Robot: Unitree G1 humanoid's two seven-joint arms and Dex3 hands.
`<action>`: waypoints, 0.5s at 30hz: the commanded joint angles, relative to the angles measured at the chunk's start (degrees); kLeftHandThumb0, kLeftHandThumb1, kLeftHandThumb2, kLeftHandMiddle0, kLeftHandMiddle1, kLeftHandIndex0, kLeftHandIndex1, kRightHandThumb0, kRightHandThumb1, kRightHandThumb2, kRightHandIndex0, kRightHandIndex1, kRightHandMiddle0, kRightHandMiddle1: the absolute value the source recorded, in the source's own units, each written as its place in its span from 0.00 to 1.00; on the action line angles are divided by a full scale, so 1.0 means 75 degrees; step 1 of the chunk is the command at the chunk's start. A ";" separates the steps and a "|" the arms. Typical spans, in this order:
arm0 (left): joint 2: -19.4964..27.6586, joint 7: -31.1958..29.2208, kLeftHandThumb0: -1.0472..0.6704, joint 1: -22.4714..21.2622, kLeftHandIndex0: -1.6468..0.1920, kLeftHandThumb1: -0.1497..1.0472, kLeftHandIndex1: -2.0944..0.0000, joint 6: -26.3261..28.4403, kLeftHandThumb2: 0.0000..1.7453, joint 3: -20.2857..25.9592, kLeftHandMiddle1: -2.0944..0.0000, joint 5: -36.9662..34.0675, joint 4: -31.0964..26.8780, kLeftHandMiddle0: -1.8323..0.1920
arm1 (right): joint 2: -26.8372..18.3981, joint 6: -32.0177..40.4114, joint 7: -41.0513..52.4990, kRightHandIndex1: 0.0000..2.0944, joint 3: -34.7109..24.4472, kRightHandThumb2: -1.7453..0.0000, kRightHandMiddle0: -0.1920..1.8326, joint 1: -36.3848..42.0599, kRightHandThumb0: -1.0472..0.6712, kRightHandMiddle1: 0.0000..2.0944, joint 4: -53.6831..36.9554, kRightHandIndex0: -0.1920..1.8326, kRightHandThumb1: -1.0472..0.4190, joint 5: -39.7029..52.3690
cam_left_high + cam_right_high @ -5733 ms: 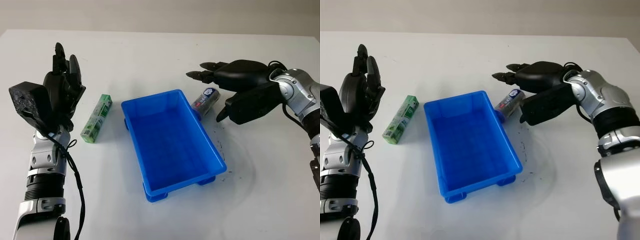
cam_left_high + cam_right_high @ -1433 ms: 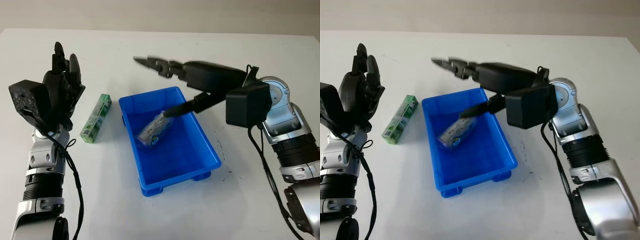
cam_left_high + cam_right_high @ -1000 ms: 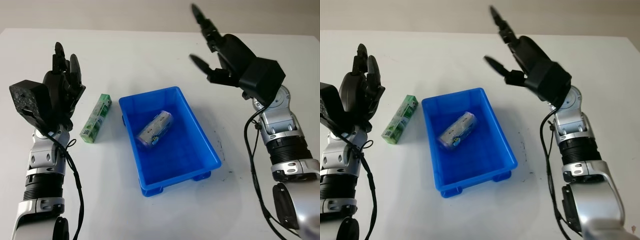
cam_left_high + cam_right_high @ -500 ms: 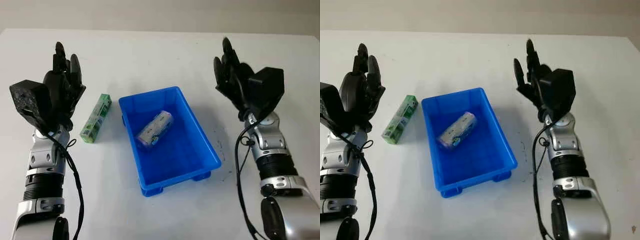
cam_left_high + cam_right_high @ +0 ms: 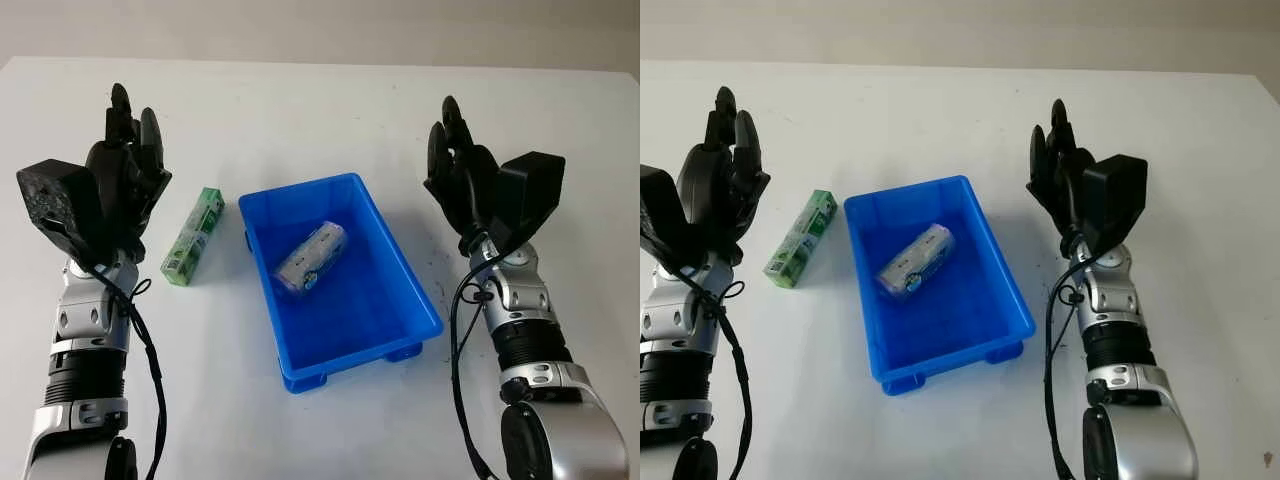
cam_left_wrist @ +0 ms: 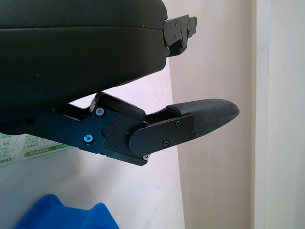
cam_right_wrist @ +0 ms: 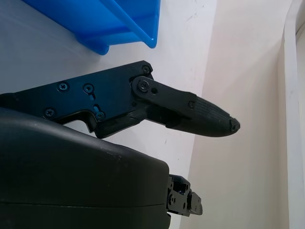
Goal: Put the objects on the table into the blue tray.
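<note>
Since five or so seconds ago, the right hand (image 5: 470,185) has carried the white-and-blue tube from beside the tray into it, let go, and pulled back; half a second ago it was settling upright, and it has barely shifted since. It now stands raised over the table to the right of the blue tray (image 5: 400,282), open, holding nothing and touching nothing. In the right wrist view one black finger (image 7: 200,114) reaches out with a corner of the tray (image 7: 124,24) beyond it.

The left hand (image 5: 128,175) has not moved throughout: it is raised at the left side of the table, open and empty, fingers pointing up. Its wrist view shows one finger (image 6: 200,117), a corner of the tray and a sliver of green-and-white packaging (image 6: 24,145) with print too small to read.

The tube (image 5: 311,256) lies on its side, diagonally, in the far half of the tray. Its label is white with a blue patch at the near end; no word on it can be made out. The green box (image 5: 193,236) lies flat on the white table (image 5: 320,110), between the left hand and the tray, touching neither. Its top carries white panels and small lettering that cannot be read. Faint dark smudges (image 5: 440,290) mark the table just right of the tray.
</note>
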 commanded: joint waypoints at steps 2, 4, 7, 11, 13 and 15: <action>0.0098 0.0075 0.17 0.0028 1.00 1.00 1.00 0.0119 0.36 -0.0038 1.00 0.0138 -0.0220 1.00 | 0.0019 -0.0029 -0.0034 0.00 -0.0045 0.57 0.00 0.0008 0.22 0.00 0.0045 0.00 0.00 0.0023; 0.0147 0.0196 0.17 0.0031 1.00 1.00 1.00 0.0204 0.35 -0.0118 1.00 0.0350 -0.0286 1.00 | 0.0010 -0.0076 -0.0019 0.00 -0.0054 0.57 0.00 -0.0022 0.22 0.00 0.0087 0.00 0.00 0.0031; 0.0272 0.0190 0.18 0.0061 1.00 1.00 1.00 0.0280 0.33 -0.0205 1.00 0.0595 -0.0387 1.00 | -0.0023 -0.0137 0.0062 0.00 -0.0051 0.58 0.00 -0.0066 0.22 0.00 0.0157 0.00 0.00 0.0040; 0.0647 -0.0015 0.17 0.0055 1.00 1.00 1.00 0.0810 0.29 -0.0335 1.00 0.0883 -0.0650 1.00 | -0.0028 -0.0141 0.0125 0.00 -0.0054 0.57 0.00 -0.0095 0.22 0.00 0.0200 0.00 0.00 0.0053; 0.0842 -0.0155 0.17 0.0007 1.00 1.00 1.00 0.1123 0.28 -0.0380 1.00 0.0985 -0.0792 1.00 | -0.0035 -0.0160 0.0139 0.00 -0.0039 0.57 0.00 -0.0098 0.22 0.00 0.0208 0.00 0.00 0.0032; 0.1213 -0.0244 0.16 -0.0089 1.00 1.00 1.00 0.1569 0.27 -0.0652 1.00 0.1443 -0.0945 1.00 | -0.0044 -0.0192 0.0201 0.00 -0.0036 0.57 0.00 -0.0108 0.22 0.00 0.0238 0.00 0.00 0.0042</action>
